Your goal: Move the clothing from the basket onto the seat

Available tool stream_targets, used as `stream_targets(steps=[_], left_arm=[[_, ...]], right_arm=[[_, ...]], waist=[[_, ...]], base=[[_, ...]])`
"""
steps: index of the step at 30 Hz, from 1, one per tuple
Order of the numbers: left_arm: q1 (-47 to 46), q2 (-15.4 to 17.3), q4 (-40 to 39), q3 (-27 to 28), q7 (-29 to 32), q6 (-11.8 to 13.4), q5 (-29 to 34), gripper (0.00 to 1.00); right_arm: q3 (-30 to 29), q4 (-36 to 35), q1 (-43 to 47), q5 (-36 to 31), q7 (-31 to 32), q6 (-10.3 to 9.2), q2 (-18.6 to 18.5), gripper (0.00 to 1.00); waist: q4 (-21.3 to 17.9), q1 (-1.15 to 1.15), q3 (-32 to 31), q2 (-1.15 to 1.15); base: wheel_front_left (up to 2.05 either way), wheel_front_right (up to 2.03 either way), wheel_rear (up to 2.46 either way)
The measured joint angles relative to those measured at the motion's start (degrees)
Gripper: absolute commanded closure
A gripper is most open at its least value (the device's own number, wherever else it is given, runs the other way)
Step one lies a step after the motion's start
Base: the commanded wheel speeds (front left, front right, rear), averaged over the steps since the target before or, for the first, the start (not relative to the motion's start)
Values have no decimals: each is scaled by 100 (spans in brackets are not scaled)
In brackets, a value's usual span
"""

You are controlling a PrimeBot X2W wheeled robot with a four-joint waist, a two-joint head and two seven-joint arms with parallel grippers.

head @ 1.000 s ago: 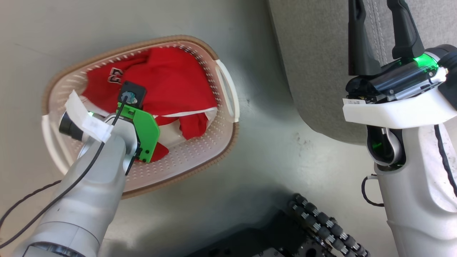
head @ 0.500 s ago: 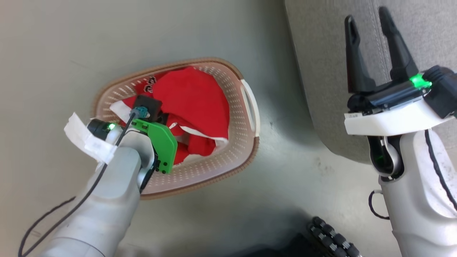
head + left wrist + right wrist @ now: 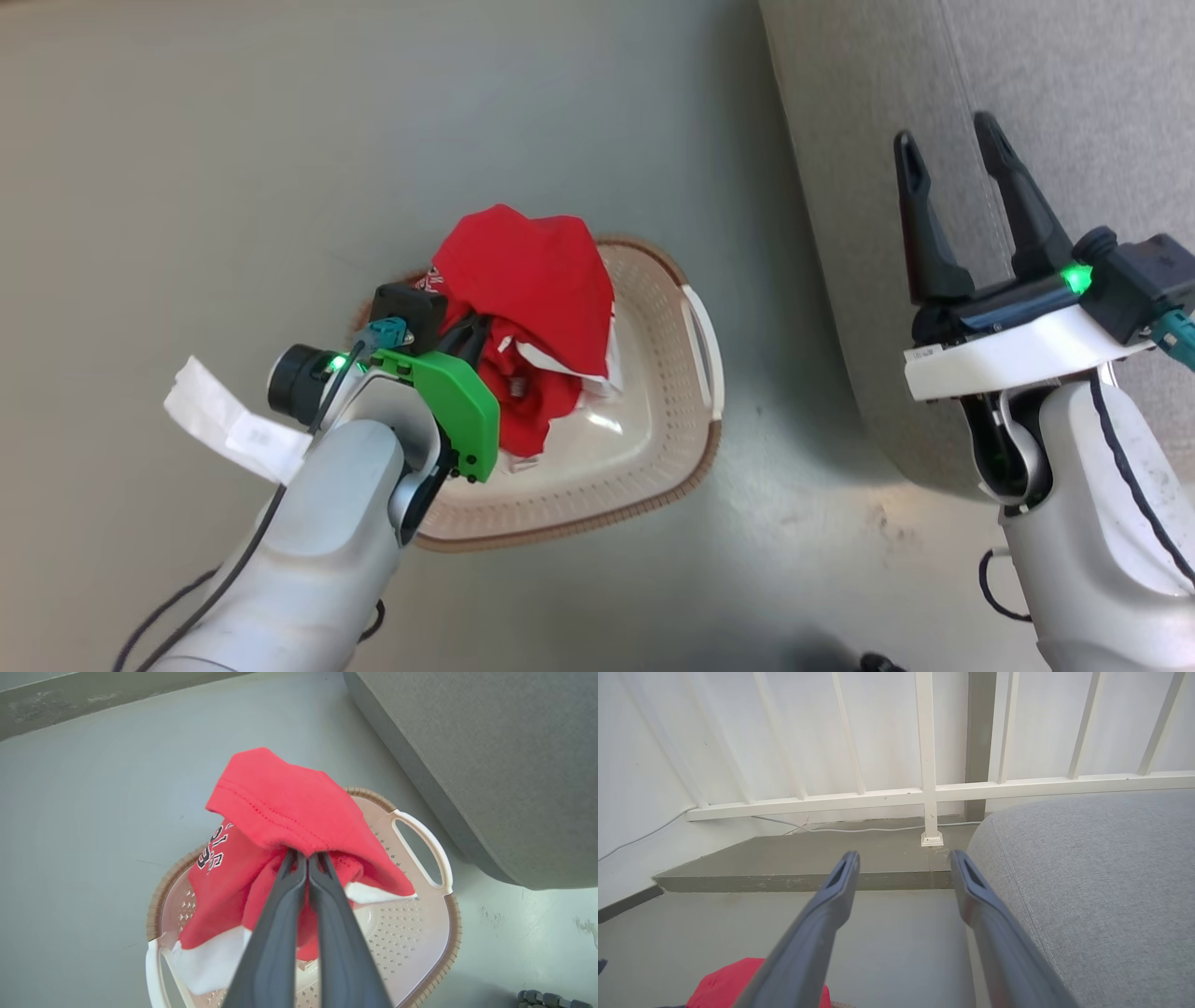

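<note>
Left gripper point(image 3: 306, 855) clamped on the red clothing point(image 3: 280, 802), bunched and held just above the basket point(image 3: 411, 919). Right gripper point(image 3: 903, 856) spread wide, empty, at the seat point(image 3: 1101, 872) edge.

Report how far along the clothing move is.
Done: the left end effector is shut on the clothing, which hangs bunched above the basket. In hand: getting it out, as its white hem is low over the basket. Left: carrying it to the seat and releasing. The right end effector is open near the seat.
</note>
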Motion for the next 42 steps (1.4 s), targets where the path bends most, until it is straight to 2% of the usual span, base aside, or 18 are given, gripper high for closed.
stream_targets(steps=[15,23,35,42], left_arm=[[319,-9,-541,-196,-422,18,-503,100],[459,-11,-694,-147,-522,170,-563,100],[784,-11,-1035,-129,-566,300,-584,100],[820,29,-1295,-160,-559,364,-555,100]], right_arm=[[-23,516,638,1,0,0,-113,0],[99,792,978,10,1,1,-51,0],[454,1031,1506,99,1,1,93,0],[590,1029,1614,107,1,1,144,0]], waist=[[511,0,-1224,0],[737,0,-1892,0],[881,0,-2848,0],[883,0,-3115,0]], base=[[0,0,0],[0,0,0],[0,0,0],[0,0,0]])
